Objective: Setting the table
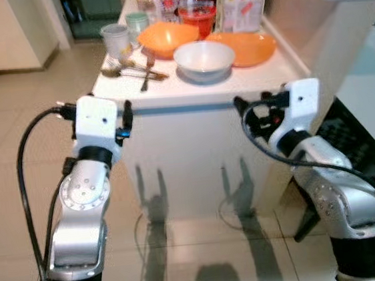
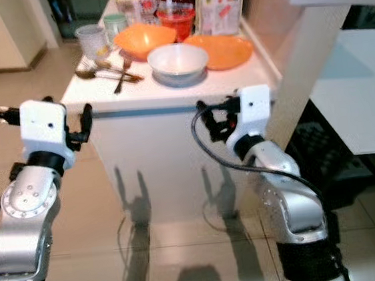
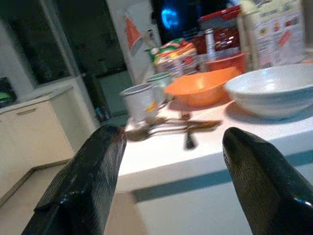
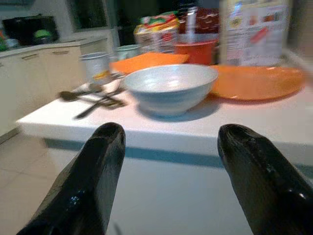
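- Left claw (image 3: 168,183) raised before the desk's (image 1: 261,74) near edge, fingers spread wide, holding nothing.
- Right claw (image 4: 171,181) likewise level with the edge, fingers apart, empty.
- White bowl (image 1: 204,59) near the front of the desk, orange plate (image 1: 248,47) just behind to the right, orange bowl (image 1: 167,38) behind to the left.
- Cutlery (image 1: 133,70) lying left of the white bowl, cup (image 1: 115,38) beyond.
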`<state>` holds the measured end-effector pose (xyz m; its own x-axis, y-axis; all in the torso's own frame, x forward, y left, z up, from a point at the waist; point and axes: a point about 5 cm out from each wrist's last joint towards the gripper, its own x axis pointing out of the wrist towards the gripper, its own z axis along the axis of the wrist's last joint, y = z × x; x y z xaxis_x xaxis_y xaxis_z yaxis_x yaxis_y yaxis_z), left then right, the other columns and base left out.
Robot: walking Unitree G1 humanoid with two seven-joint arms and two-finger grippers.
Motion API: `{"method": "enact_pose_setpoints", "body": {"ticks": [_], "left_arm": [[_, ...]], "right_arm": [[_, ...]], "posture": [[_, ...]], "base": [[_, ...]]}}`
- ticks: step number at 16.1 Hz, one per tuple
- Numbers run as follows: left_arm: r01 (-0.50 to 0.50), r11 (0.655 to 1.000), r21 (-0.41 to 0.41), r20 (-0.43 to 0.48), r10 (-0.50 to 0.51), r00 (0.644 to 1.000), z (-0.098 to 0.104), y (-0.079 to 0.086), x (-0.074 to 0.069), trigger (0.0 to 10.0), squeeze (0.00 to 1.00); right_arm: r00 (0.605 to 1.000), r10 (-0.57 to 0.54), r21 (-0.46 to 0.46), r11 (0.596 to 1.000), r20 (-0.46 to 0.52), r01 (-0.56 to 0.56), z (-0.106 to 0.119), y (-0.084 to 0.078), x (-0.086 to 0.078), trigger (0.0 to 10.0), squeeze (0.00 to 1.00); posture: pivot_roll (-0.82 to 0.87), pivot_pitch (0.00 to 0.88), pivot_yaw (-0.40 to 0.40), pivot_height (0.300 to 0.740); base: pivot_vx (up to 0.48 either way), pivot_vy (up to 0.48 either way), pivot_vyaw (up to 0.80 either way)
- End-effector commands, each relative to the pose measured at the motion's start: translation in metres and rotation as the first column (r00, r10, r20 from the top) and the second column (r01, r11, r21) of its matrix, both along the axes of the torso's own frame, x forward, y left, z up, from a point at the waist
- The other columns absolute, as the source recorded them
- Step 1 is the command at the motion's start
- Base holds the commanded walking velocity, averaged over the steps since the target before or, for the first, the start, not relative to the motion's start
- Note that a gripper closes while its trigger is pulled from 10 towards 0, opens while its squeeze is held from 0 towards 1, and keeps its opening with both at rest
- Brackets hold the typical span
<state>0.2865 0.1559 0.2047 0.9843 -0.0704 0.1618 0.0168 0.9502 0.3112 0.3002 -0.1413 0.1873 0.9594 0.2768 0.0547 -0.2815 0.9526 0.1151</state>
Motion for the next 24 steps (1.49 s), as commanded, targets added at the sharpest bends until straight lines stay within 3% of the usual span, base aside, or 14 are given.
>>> {"method": "enact_pose_setpoints", "body": {"ticks": [1,14,17,18,19,20,22,23,24], "left_arm": [[0.043,0.999,-0.002,0.010,-0.043,0.999,0.002,-0.010,0.001,10.0,0.00],[0.045,0.999,-0.003,0.025,-0.045,0.999,0.004,-0.005,0.001,10.0,0.00],[0.121,0.990,-0.067,0.021,-0.120,0.993,0.008,-0.011,0.000,10.0,0.00],[0.346,0.933,-0.102,0.042,-0.343,0.938,0.018,-0.018,-0.008,10.0,0.00],[0.420,0.904,-0.087,0.024,-0.419,0.908,0.020,-0.019,-0.010,10.0,0.00],[0.440,0.896,-0.055,0.006,-0.440,0.898,0.020,-0.018,-0.011,10.0,0.00],[0.518,0.855,-0.022,-0.026,-0.518,0.855,0.022,-0.021,-0.014,10.0,0.00],[0.610,0.793,-0.012,-0.067,-0.609,0.790,0.022,-0.030,-0.021,10.0,0.00],[0.635,0.772,-0.013,-0.079,-0.634,0.769,0.021,-0.033,-0.023,10.0,0.00]], "right_arm": [[0.999,-0.045,-0.001,0.999,0.003,0.045,0.001,-0.013,0.001,10.0,0.00],[0.998,-0.008,0.060,0.998,0.067,0.004,0.025,-0.012,0.008,10.0,0.00],[0.997,-0.043,0.111,0.993,0.066,0.036,0.032,-0.019,0.009,10.0,0.00],[0.996,-0.076,0.148,0.987,0.048,0.068,0.039,-0.026,0.014,10.0,0.00],[0.996,-0.072,0.194,0.979,0.048,0.061,0.044,-0.028,0.016,10.0,0.00],[0.997,-0.065,0.230,0.972,0.045,0.053,0.046,-0.030,0.018,10.0,1.00],[0.999,-0.035,0.225,0.974,-0.002,0.034,0.047,-0.032,0.022,10.0,1.00],[0.987,0.015,0.147,0.989,-0.161,0.009,0.035,-0.032,0.030,10.0,1.00],[0.980,0.028,0.151,0.989,-0.198,0.003,0.032,-0.032,0.032,10.0,1.00]], "posture": [[-0.01,0.000,-0.030,0.740],[-0.01,0.000,-0.034,0.740],[-0.01,0.000,-0.034,0.740],[-0.01,0.000,-0.033,0.740],[-0.01,0.000,-0.034,0.740],[-0.01,0.000,-0.033,0.740],[-0.01,0.000,-0.034,0.740],[-0.01,0.000,-0.034,0.740],[-0.01,0.000,-0.034,0.740]], "base": [[0.401,0.000,0.00],[0.402,0.000,0.00],[0.000,0.000,0.00],[0.000,0.000,0.00],[0.000,0.000,0.00],[0.000,0.000,0.00],[0.000,0.000,0.00],[0.000,0.000,0.00],[0.000,0.000,0.00]]}}
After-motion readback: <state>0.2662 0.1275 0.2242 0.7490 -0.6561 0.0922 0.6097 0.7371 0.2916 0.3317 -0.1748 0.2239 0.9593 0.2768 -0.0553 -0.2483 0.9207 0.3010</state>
